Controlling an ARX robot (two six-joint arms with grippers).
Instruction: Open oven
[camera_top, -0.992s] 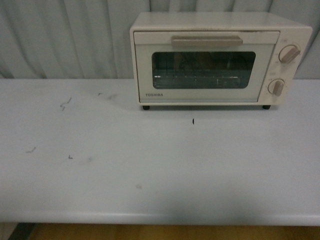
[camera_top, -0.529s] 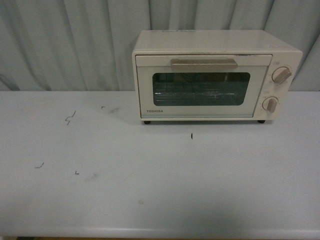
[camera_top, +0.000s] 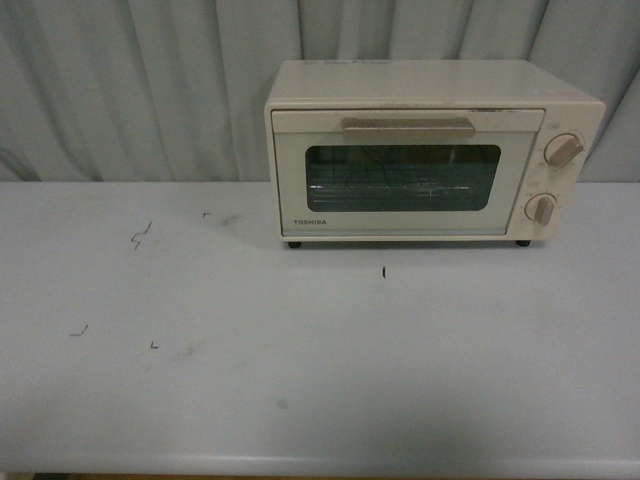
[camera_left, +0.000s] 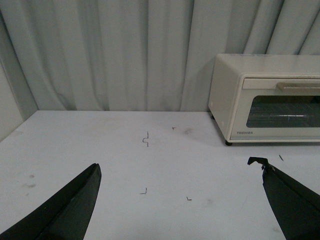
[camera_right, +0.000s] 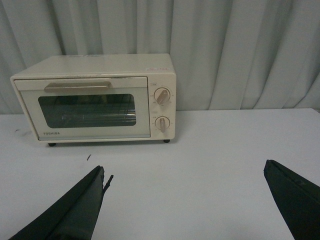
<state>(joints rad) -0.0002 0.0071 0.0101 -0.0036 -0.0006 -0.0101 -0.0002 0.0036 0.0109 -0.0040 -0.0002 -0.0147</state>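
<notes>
The cream TOSHIBA oven (camera_top: 430, 150) stands at the back right of the white table (camera_top: 300, 340), door shut, with its beige bar handle (camera_top: 408, 126) across the top of the glass window and two beige knobs (camera_top: 563, 150) on the right. It also shows in the left wrist view (camera_left: 270, 97) and the right wrist view (camera_right: 95, 97). Neither arm shows in the front view. My left gripper (camera_left: 180, 167) is open and empty, well short of the oven and to its left. My right gripper (camera_right: 185, 170) is open and empty, in front of the oven's knob side.
A grey pleated curtain (camera_top: 140, 90) hangs behind the table. Small dark marks (camera_top: 140, 236) dot the table's left half, and one mark (camera_top: 383, 271) lies in front of the oven. The table's front edge (camera_top: 320, 468) runs along the bottom.
The front view shifted between one second and half a second ago: the oven now sits lower and slightly smaller in the frame. Since half a second ago nothing has moved.
</notes>
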